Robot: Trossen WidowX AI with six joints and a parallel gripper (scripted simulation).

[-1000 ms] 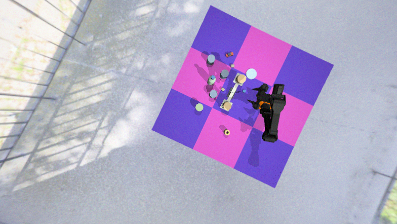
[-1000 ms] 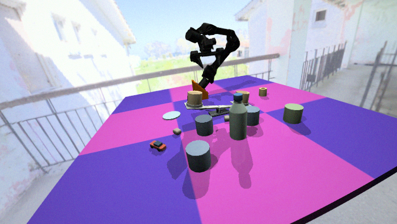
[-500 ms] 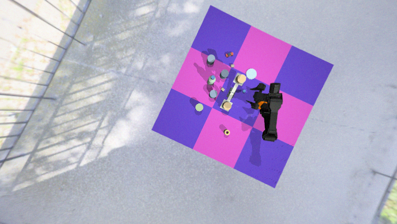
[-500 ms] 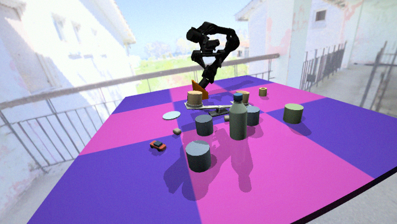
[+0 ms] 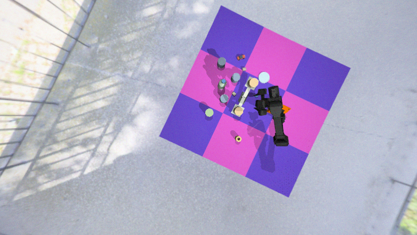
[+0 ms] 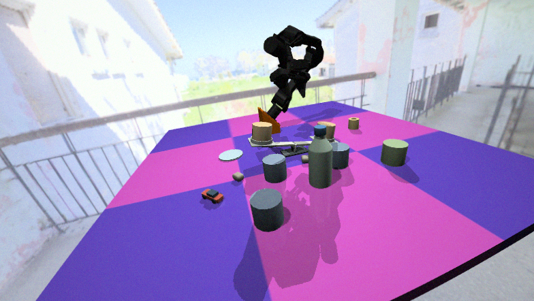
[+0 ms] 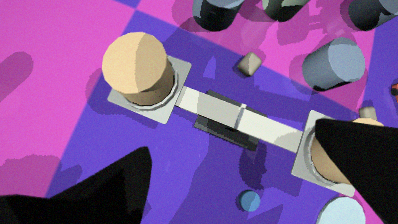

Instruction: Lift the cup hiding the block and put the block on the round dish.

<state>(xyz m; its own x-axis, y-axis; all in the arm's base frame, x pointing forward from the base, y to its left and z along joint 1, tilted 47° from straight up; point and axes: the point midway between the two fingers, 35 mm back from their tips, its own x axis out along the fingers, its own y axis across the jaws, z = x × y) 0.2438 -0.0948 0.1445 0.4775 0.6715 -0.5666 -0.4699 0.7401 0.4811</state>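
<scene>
Outdoor terrace with metal railing (image 6: 186, 103).

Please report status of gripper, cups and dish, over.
Black gripper open, empty. Two tan cylindrical cups on balance. Pale-blue round dish bare, no cup above.

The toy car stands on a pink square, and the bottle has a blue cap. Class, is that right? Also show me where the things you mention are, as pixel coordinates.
Not quite: the toy car (image 5: 240, 57) (image 6: 212, 195) (image 7: 395, 91) stands on a purple square (image 5: 233, 34) (image 6: 168, 242) (image 7: 387, 50), not a pink one, as the exterior view shows. The bottle (image 5: 222, 84) (image 6: 320, 164) (image 7: 282, 7) does have a blue cap (image 5: 223, 81) (image 6: 319, 130).
</scene>
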